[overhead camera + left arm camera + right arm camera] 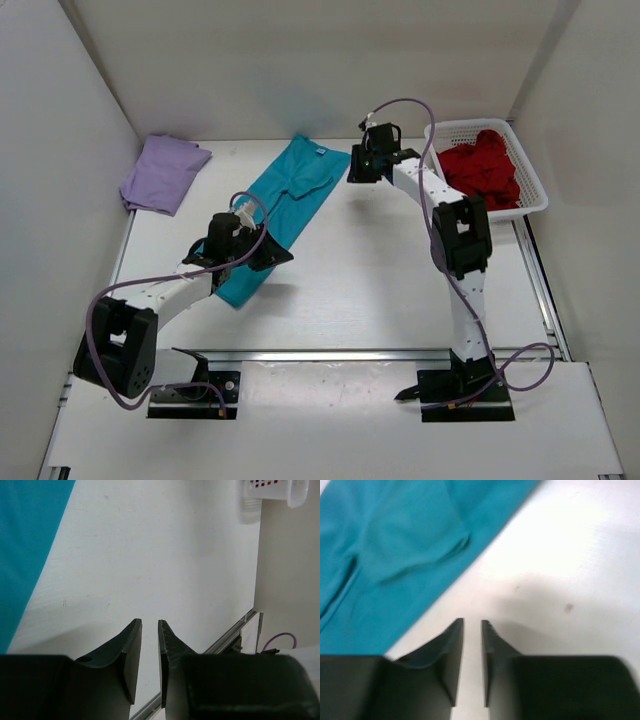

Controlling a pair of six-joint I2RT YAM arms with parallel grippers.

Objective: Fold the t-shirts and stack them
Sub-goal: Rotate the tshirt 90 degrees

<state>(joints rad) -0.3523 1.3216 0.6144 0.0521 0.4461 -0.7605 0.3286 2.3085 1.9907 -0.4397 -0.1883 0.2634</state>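
The teal t-shirt lies folded into a long strip, running diagonally from the back middle toward the left arm. It also shows in the left wrist view and the right wrist view. The lavender t-shirt lies folded at the far left. The dark red t-shirt is bunched in the basket. My left gripper hovers over bare table just right of the strip's near end, jaws a narrow gap apart and empty. My right gripper is just right of the strip's far end, also narrowly open and empty.
A white mesh basket stands at the back right; its corner shows in the left wrist view. White walls enclose the table on the left, back and right. A metal rail runs along the near edge.
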